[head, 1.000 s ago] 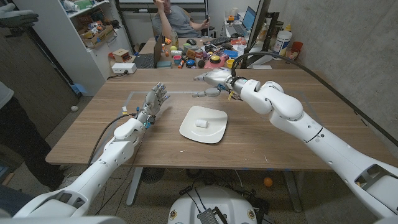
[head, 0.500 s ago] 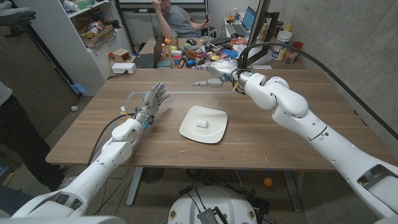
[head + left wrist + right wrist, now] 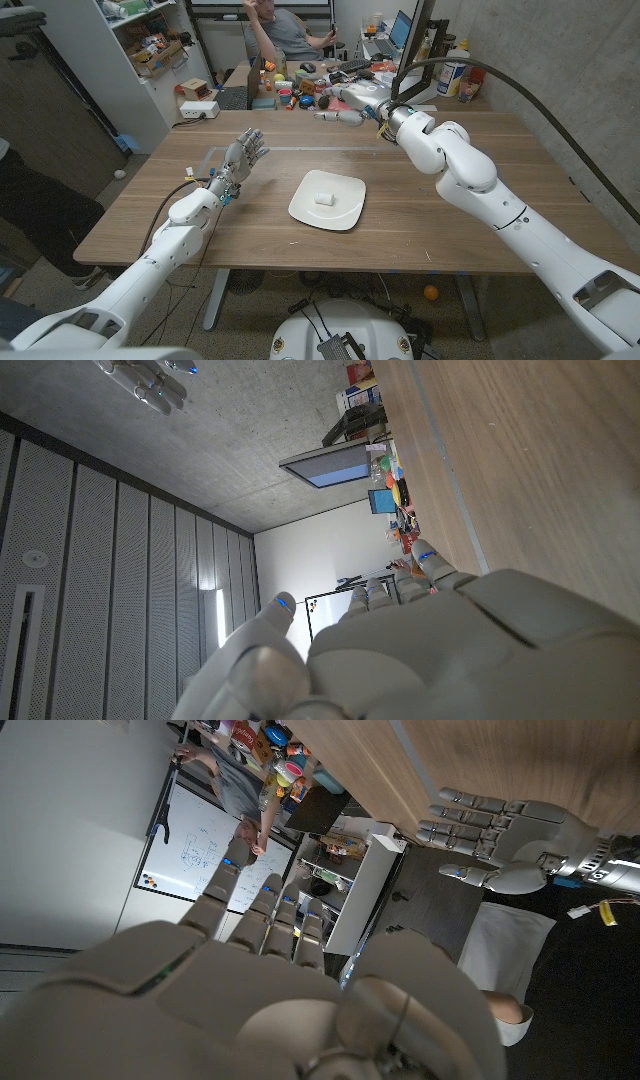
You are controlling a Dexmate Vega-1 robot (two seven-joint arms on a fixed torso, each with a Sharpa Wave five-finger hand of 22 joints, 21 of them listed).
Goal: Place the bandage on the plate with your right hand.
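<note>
A small white bandage roll (image 3: 323, 198) lies on the square white plate (image 3: 343, 210) at the middle of the table. My right hand (image 3: 343, 113) hangs in the air over the table's far edge, well beyond the plate, fingers stretched toward picture left and holding nothing. My left hand (image 3: 244, 157) is raised above the table to the left of the plate, fingers apart and empty. The right wrist view looks along my right hand's palm (image 3: 280, 990) and catches the left hand (image 3: 500, 830) across the table. The left hand's palm (image 3: 440, 650) shows in its own wrist view.
Small colourful objects (image 3: 310, 95) crowd a desk behind the table's far edge, close to my right hand. A person (image 3: 285, 30) sits beyond them, and another person (image 3: 30, 210) stands at the left edge. Bottles (image 3: 455, 68) stand at the back right.
My right hand has risen and drawn back from above the far side of the table to its far edge. The left hand drifted slightly left. Bandage and plate stayed put.
</note>
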